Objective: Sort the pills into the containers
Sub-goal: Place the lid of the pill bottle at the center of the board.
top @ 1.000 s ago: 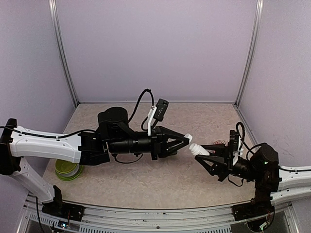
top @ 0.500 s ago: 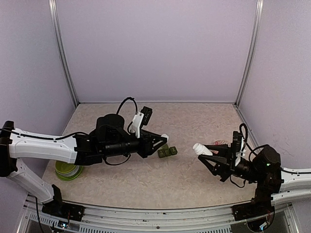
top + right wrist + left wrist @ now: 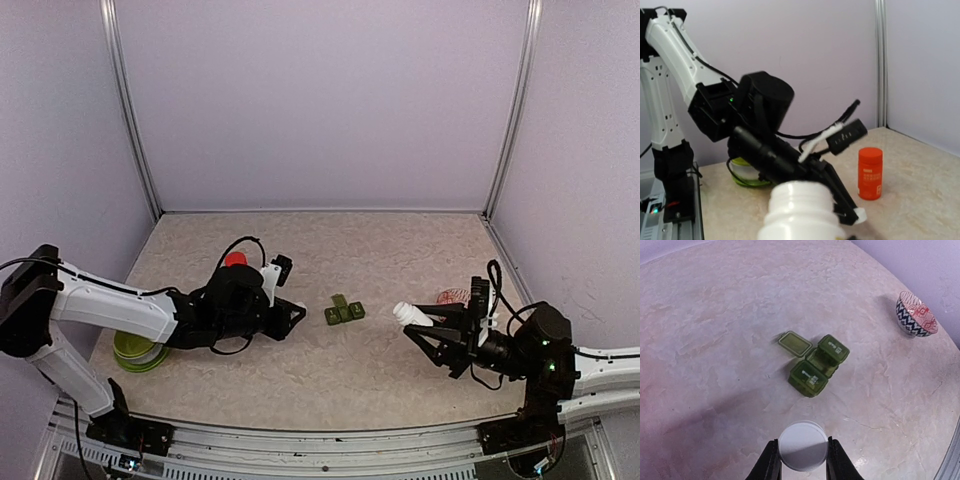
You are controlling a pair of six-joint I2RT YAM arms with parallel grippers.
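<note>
The dark green containers (image 3: 344, 311) stand mid-table; in the left wrist view (image 3: 815, 365) the middle compartment's lid lies open and the two end lids are shut. My left gripper (image 3: 296, 318) is low, left of the containers, shut on a round white cap (image 3: 803, 446). My right gripper (image 3: 422, 322) is at the right, shut on a white pill bottle (image 3: 408, 312) with an uncapped neck (image 3: 802, 210), tilted toward the containers. No pills show.
A red cylindrical bottle (image 3: 235, 260) stands behind my left arm and shows in the right wrist view (image 3: 870, 172). A lime-green bowl (image 3: 135, 350) sits at the near left. A red-patterned bowl (image 3: 455, 296) sits at the right, beyond the white bottle.
My left gripper has drawn back left and down from the bottle's mouth with the white cap, uncovering the green containers. My right gripper with the bottle has barely moved.
</note>
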